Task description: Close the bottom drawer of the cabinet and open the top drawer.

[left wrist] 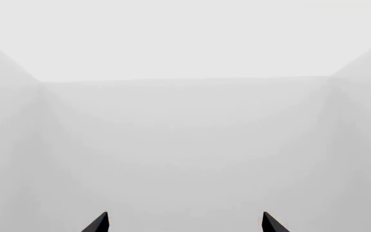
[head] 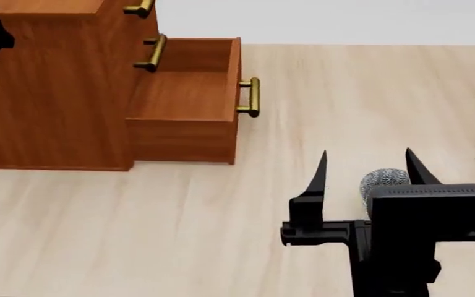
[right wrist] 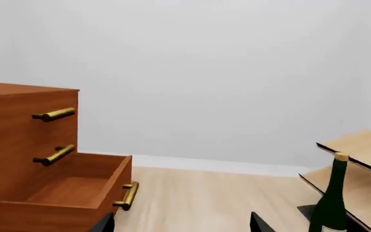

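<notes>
Right pincer (head: 365, 176) nearest my head camera, tips apart, empty, hovering over floor near its front edge, well apart from bottom drawer (head: 184, 102). Drawer pulled fully out, interior bare, brass handle (head: 251, 97) facing my pincer: I judge push on that front closes it. Cabinet (head: 52, 86) stands toward floor's far left corner. Top drawer (right wrist: 27, 113) shut flush; middle one too. Cabinet top cropped in head view. Left pincer (left wrist: 184, 223) sees blank wall only, tips apart. Bottle (right wrist: 330, 203) beside pale shelf (right wrist: 359, 145), partly cut off.
</notes>
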Tool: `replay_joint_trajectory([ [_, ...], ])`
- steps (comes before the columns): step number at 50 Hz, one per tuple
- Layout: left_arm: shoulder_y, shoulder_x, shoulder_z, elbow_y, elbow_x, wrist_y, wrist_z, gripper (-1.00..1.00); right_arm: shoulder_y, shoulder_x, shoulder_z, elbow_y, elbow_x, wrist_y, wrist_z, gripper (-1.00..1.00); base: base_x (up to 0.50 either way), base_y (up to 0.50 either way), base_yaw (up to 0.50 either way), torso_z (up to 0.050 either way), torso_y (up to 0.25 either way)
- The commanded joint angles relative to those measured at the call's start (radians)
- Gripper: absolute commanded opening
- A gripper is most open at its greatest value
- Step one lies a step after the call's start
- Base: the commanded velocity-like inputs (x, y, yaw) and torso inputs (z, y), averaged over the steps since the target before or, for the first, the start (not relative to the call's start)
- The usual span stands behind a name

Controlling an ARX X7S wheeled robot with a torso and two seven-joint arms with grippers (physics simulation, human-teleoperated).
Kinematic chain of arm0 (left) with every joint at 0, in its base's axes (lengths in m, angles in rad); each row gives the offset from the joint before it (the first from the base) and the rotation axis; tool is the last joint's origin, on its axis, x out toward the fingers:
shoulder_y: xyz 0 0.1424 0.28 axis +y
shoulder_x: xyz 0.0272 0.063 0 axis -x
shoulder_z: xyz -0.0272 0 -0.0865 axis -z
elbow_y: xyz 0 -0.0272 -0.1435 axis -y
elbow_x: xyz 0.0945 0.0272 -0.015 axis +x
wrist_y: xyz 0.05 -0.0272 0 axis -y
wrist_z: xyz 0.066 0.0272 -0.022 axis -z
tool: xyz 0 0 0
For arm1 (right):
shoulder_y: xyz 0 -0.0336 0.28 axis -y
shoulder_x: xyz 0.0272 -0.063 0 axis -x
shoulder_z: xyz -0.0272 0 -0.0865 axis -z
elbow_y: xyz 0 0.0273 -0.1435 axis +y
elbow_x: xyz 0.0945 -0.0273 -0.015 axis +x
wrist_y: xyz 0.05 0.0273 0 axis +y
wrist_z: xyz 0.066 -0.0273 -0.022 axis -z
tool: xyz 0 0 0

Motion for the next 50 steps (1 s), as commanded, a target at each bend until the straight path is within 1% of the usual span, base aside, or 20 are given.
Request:
replay_joint_trajectory([
  [1,-0.001,-0.005,0.002,0.006,-0.004,0.000,-0.005,1.00,-0.005,0.004,-0.005,-0.002,0.006,-0.003,0.001,1.00,0.00,0.50,0.00,0.000,0.000],
  [17,-0.002,-0.006,0.009,0.000,-0.007,0.008,-0.009,1.00,-0.009,0.002,0.007,0.017,0.023,-0.021,0.006,1.00,0.00,0.49,0.00,0.000,0.000],
  [28,-0.012,-0.002,0.004,0.004,-0.018,0.009,-0.016,1.00,-0.013,0.004,0.013,0.007,0.037,-0.020,0.009,1.00,0.02,0.00,0.00,0.000,0.000],
  [50,-0.019,0.000,0.003,0.007,-0.040,0.003,-0.025,1.00,-0.023,0.012,0.017,-0.001,0.048,-0.027,0.019,1.00,0.42,0.00,0.00,0.000,0.000],
])
